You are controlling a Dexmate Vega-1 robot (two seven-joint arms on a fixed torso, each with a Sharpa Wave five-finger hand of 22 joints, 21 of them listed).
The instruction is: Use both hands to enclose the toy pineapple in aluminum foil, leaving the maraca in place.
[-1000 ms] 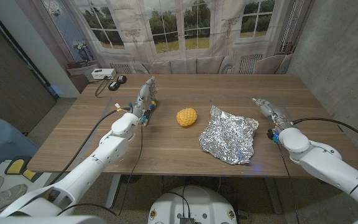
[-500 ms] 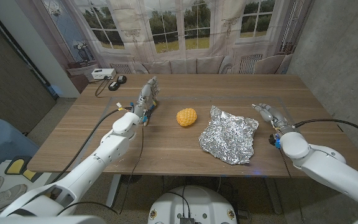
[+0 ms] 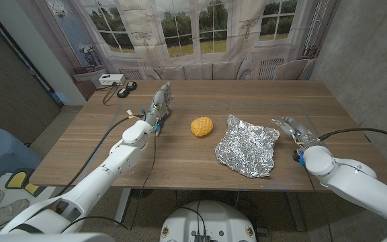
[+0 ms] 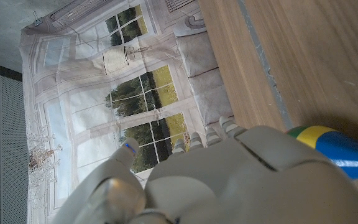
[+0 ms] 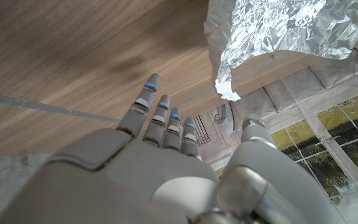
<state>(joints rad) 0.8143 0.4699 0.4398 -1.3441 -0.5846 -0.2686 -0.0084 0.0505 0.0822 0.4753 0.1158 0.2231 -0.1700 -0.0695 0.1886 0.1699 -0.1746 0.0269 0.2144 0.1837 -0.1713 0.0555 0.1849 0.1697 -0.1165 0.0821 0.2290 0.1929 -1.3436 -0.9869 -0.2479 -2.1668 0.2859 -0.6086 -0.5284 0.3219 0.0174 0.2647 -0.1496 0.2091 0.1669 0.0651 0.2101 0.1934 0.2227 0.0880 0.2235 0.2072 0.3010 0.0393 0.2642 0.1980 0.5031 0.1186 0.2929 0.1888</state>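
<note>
Nothing is wrapped yet: your toy pineapple (image 3: 201,126) sits bare mid-table, just beside the crumpled aluminum foil (image 3: 247,150). Your right hand (image 3: 292,127), fingers spread and empty, hovers near the foil's right edge; your left hand (image 3: 160,102), fingers extended, holds nothing beside the maraca (image 4: 335,149).

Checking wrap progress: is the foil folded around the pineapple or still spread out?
Spread out: the crumpled aluminum foil lies on the table, apart from the bare toy pineapple beside it.

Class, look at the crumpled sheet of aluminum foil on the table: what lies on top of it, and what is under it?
Nothing lies on the aluminum foil; the toy pineapple sits apart on the wooden table. The foil hides whatever is beneath it.
</note>
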